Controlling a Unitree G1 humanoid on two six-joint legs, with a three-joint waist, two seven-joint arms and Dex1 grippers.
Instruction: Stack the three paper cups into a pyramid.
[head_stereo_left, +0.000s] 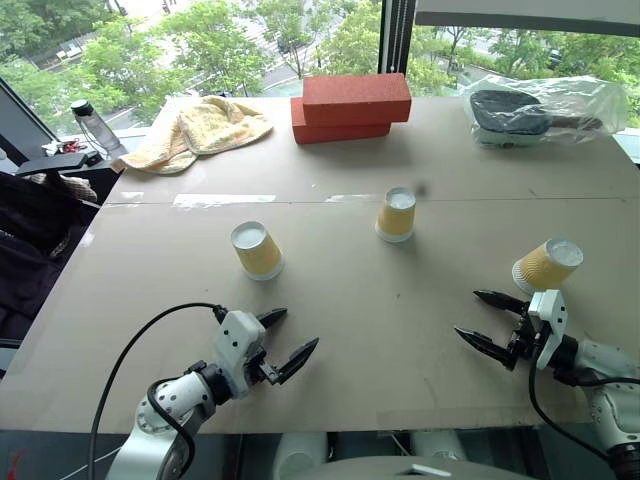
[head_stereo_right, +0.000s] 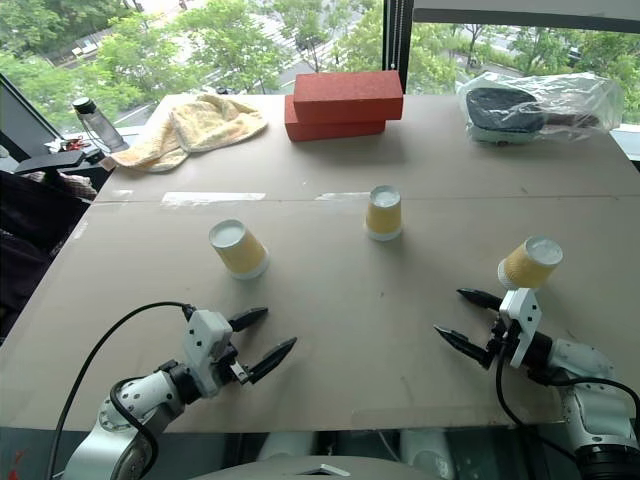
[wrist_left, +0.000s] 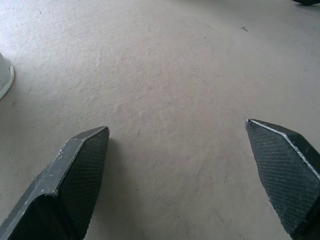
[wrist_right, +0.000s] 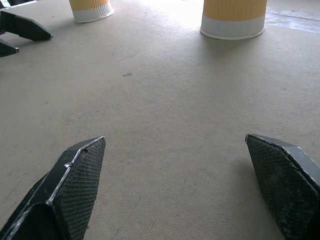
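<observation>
Three yellow-orange paper cups stand upside down and apart on the beige table (head_stereo_left: 340, 290): one at the left (head_stereo_left: 257, 250), one in the middle farther back (head_stereo_left: 396, 215), one at the right (head_stereo_left: 547, 265). No pyramid stands. My left gripper (head_stereo_left: 300, 328) hovers open and empty near the front edge, below and to the right of the left cup. My right gripper (head_stereo_left: 467, 313) is open and empty too, just in front and left of the right cup. The right wrist view looks across the table at two cups (wrist_right: 91, 10) (wrist_right: 233, 20).
Two stacked red bricks (head_stereo_left: 350, 105) lie at the back centre. A yellow towel (head_stereo_left: 200, 130) is at the back left, with a bottle (head_stereo_left: 95, 125) beyond it. A clear plastic bag holding a dark object (head_stereo_left: 540, 110) sits at the back right.
</observation>
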